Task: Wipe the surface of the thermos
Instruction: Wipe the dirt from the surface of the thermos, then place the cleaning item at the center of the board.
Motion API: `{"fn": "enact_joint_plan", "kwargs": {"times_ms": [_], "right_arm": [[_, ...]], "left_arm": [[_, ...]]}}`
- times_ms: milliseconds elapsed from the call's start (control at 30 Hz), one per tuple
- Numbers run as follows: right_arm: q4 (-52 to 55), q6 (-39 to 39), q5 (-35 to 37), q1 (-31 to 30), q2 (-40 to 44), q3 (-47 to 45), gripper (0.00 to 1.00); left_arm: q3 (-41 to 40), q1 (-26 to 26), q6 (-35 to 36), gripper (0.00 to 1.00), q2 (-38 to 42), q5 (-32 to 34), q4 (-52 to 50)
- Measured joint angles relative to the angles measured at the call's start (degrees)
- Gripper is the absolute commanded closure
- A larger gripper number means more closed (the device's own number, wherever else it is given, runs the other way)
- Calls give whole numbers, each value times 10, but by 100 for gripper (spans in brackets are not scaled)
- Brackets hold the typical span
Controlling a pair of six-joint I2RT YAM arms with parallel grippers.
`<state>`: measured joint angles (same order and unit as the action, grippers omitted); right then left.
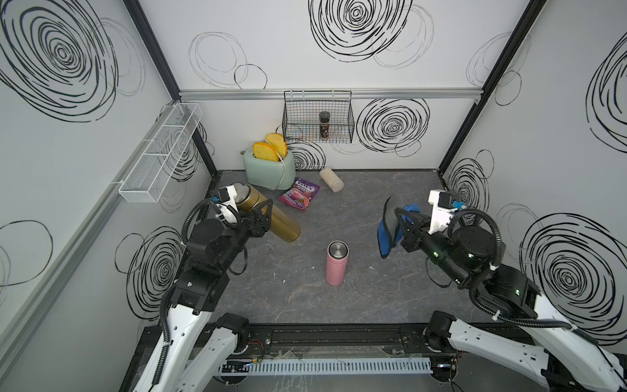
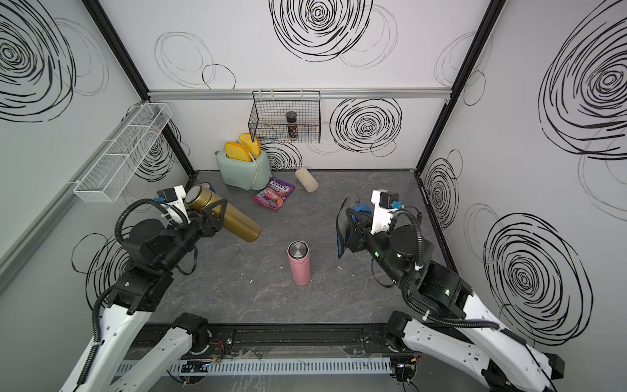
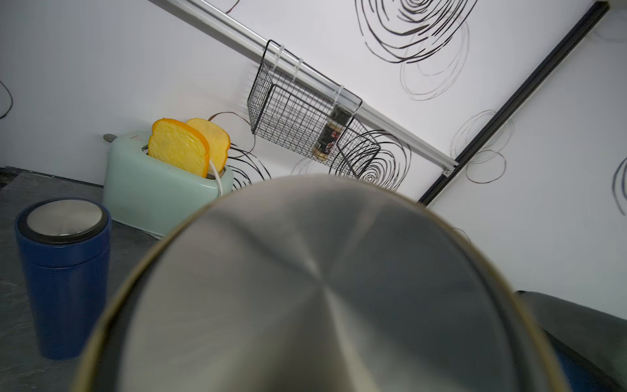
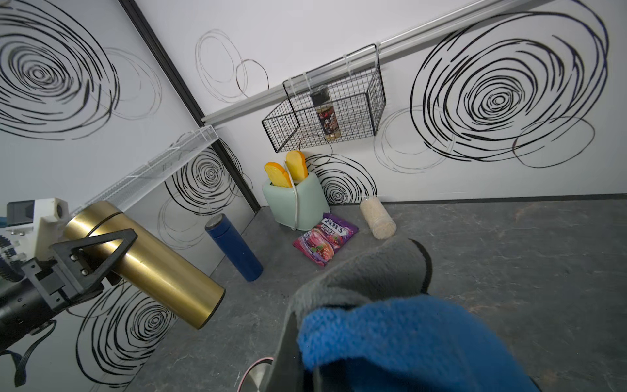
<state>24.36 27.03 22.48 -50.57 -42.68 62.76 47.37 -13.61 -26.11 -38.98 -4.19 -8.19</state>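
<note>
My left fingers [image 1: 264, 213] clamp the gold thermos [image 1: 283, 222] round its upper body and hold it clear of the counter [image 1: 373, 288] on the left side. My right fingers [image 1: 407, 220] are pinched tight on the blue-grey cloth [image 1: 386, 237], right of centre and well apart from the thermos.

Risks, in my judgement: the metal is smooth and the grip sits toward one end, so cloth pressure on the free base could twist or slide it through my fingers. A drop or low sweep could topple the pink thermos [image 1: 337, 263] standing at centre.

Long axis: tilted, with the lid high and far-left and the base lower, pointing near-right toward the pink thermos.
</note>
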Motion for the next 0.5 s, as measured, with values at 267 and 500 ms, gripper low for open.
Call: {"fn": "enact_joint_plan", "kwargs": {"times_ms": [267, 500], "right_arm": [[19, -2, -160, 172, -52, -14, 100], [18, 11, -295, 312, -53, -84, 100]], "left_arm": [[-135, -27, 99, 100, 0, 71, 146], [-204, -33, 116, 100, -5, 101, 260]]}}
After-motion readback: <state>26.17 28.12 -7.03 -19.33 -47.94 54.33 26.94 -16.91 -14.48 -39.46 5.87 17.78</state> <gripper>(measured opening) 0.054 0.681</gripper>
